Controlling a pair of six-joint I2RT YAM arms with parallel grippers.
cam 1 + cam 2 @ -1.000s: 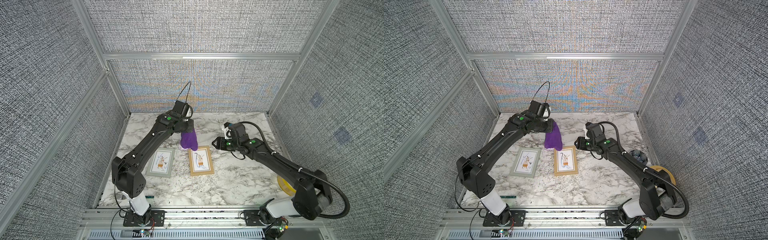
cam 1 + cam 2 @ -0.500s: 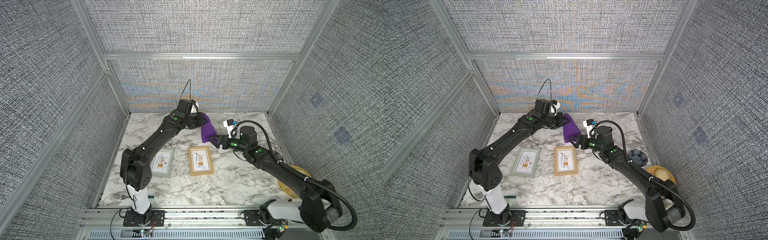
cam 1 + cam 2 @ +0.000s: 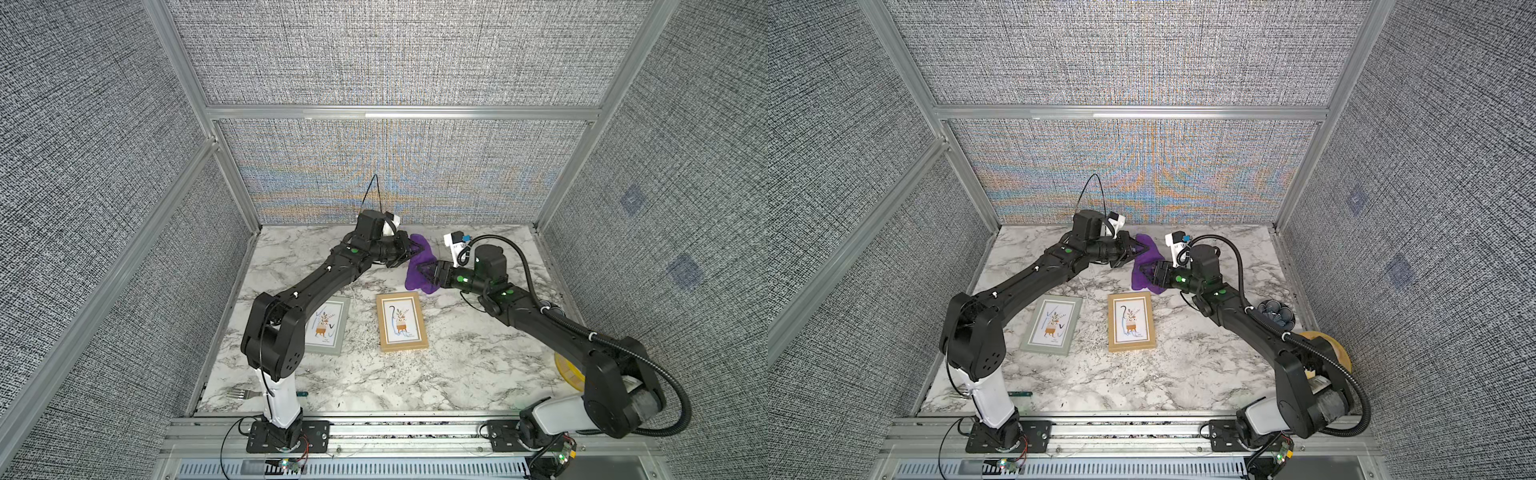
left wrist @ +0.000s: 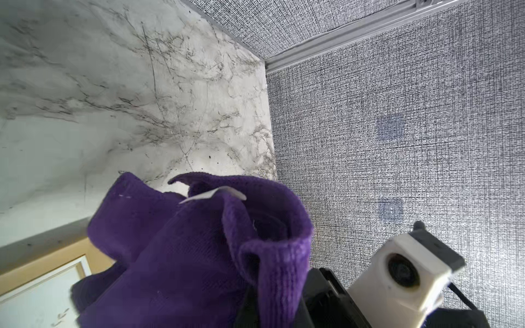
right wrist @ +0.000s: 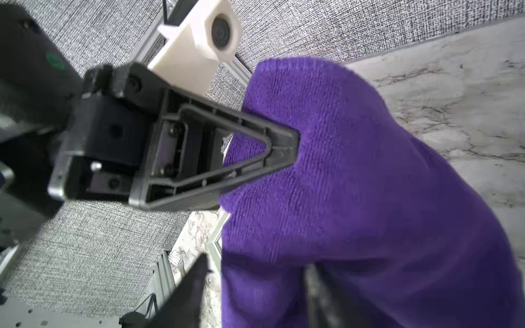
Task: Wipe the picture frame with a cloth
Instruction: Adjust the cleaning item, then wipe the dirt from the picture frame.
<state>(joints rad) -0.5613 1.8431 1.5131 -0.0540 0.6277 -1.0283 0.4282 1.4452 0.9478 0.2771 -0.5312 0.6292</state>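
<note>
Arms reach inward, left pincer (image 3: 419,249) clamped on the cloth (image 3: 414,281), right pincer (image 3: 425,271) part-open astride its lower fold.

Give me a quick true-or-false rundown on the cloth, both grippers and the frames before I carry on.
1. Two picture frames lie flat on the marble table: a grey frame and a wooden frame. True.
2. The left gripper is shut on the top of the purple cloth. True.
3. The purple cloth is spread over the wooden frame. False: it hangs bunched from the left gripper, behind that frame.
4. The right gripper rests on the grey frame. False: it is at the cloth's lower part.
</note>
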